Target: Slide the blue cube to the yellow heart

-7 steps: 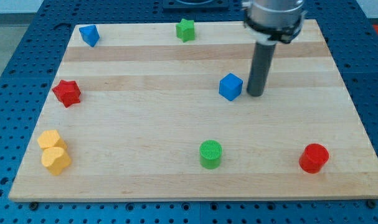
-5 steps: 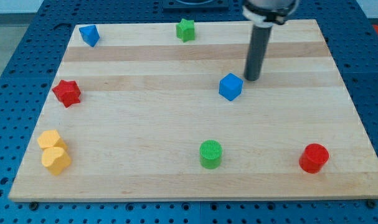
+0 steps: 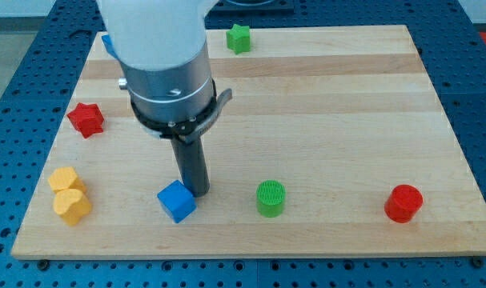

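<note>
A pale wooden board [image 3: 323, 96] made of glued strips lies on a blue perforated table [image 3: 18, 96]; there are no containers here, only loose plastic blocks on the board. The blue cube [image 3: 176, 201] sits near the view's bottom edge, left of centre. My tip [image 3: 198, 193], the lower end of the dark rod, is just at the cube's upper right corner, touching or nearly so; it carries nothing, being a plain rod with no jaws to set wide or narrow. The yellow heart [image 3: 72, 206] lies at the view's lower left, with another yellow block [image 3: 65, 179] touching it from above. Open wood separates the cube from the heart. A green ridged cylinder [image 3: 271, 198] stands right of my tip. A red star [image 3: 86, 119], a green star [image 3: 238, 38] and a red cylinder [image 3: 403, 202] lie farther off. A second blue block [image 3: 107, 42] peeks out behind the arm's grey body [image 3: 166, 80].
</note>
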`<act>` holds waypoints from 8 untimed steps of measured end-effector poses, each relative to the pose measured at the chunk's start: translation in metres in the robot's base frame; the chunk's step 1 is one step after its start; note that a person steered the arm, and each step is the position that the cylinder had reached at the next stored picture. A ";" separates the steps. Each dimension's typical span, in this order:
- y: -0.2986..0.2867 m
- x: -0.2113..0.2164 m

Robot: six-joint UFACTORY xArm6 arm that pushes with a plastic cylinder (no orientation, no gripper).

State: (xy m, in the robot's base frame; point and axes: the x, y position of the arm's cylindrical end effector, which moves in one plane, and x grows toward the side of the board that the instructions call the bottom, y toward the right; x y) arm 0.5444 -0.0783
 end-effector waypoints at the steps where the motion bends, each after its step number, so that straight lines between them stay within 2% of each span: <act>1: 0.002 0.006; 3: 0.005 0.032; 8: -0.076 0.037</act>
State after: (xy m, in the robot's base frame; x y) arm 0.5815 -0.1542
